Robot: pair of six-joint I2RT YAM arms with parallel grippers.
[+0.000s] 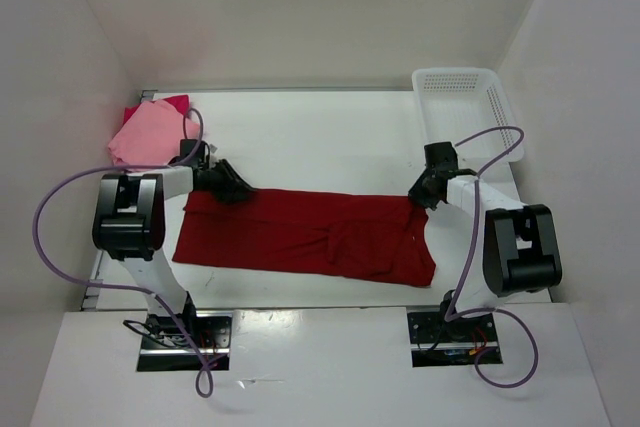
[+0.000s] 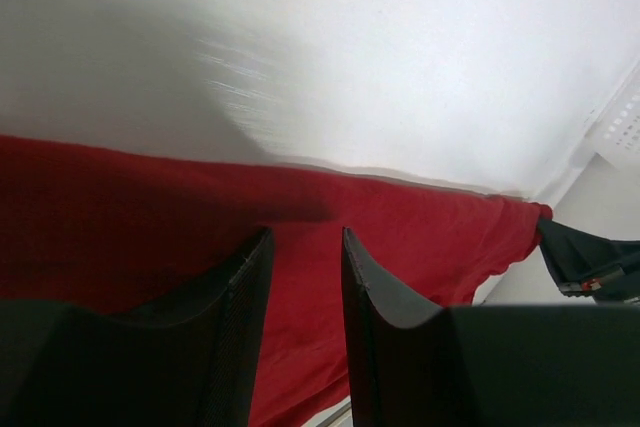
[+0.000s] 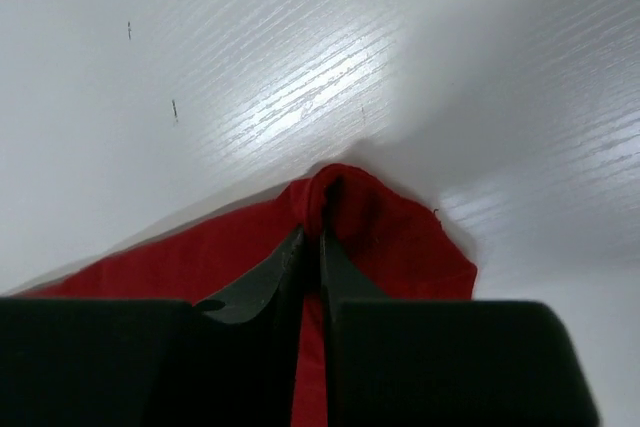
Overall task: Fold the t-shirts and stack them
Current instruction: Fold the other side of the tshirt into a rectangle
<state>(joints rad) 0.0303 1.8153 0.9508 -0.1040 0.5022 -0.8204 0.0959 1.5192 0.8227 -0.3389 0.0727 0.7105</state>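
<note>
right tool (image 3: 312,239) | fingers pinched on dark red t-shirt (image 3: 400,247) corner | white table (image 3: 250,67) beneath

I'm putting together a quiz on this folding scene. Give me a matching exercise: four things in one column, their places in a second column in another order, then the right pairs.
1. dark red t-shirt
2. light pink t-shirt
3. magenta t-shirt
4. white basket

A. far right corner of the table
B. far left corner, lying on top
C. spread across the middle
D. far left corner, mostly covered

Pairs: 1-C, 2-B, 3-D, 4-A
</note>
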